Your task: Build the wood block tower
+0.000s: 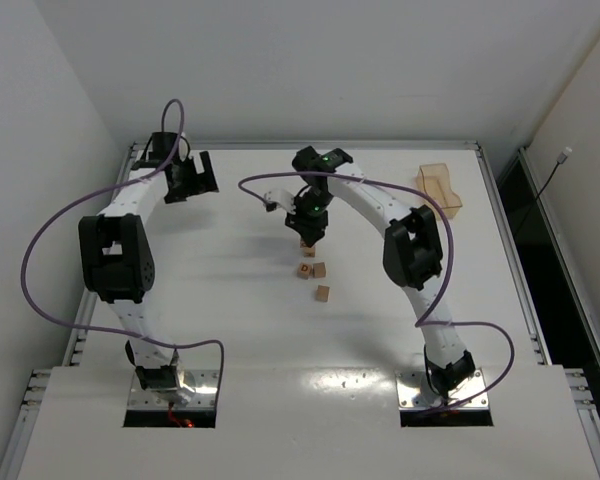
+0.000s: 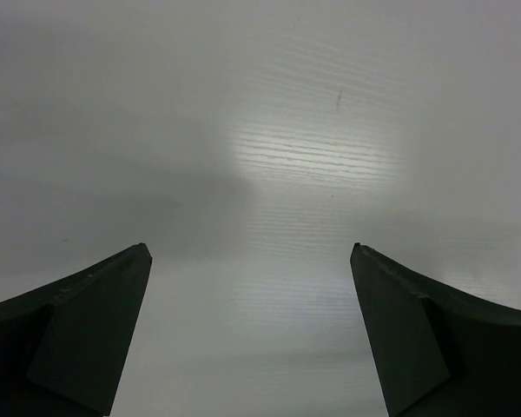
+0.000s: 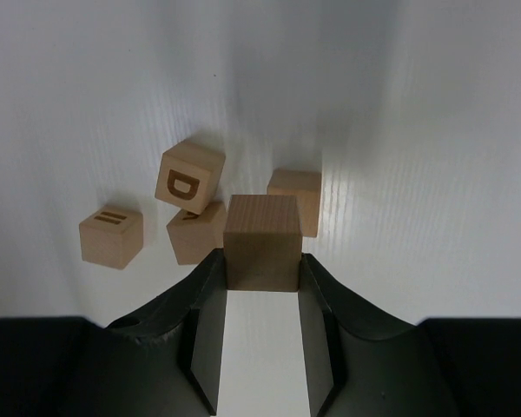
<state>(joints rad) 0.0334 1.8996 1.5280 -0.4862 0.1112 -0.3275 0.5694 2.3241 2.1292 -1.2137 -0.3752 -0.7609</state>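
Observation:
My right gripper (image 1: 308,236) (image 3: 260,262) is shut on a plain tan wood cube (image 3: 260,241) and holds it over the mid-table, just behind the other wood blocks. Below it lie a cube marked D (image 3: 189,176), tilted on or against a second cube (image 3: 194,233), a cube with bar marks (image 3: 111,235) and a plain cube (image 3: 297,198). From above they show as a small cluster (image 1: 313,269) with one block apart (image 1: 323,293). No tower or roof-shaped piece is in view. My left gripper (image 1: 194,180) (image 2: 250,254) is open and empty at the back left.
A translucent tan tray (image 1: 439,187) sits at the back right, near the table's right edge. Purple cables loop off both arms. White walls close in at the back and on both sides.

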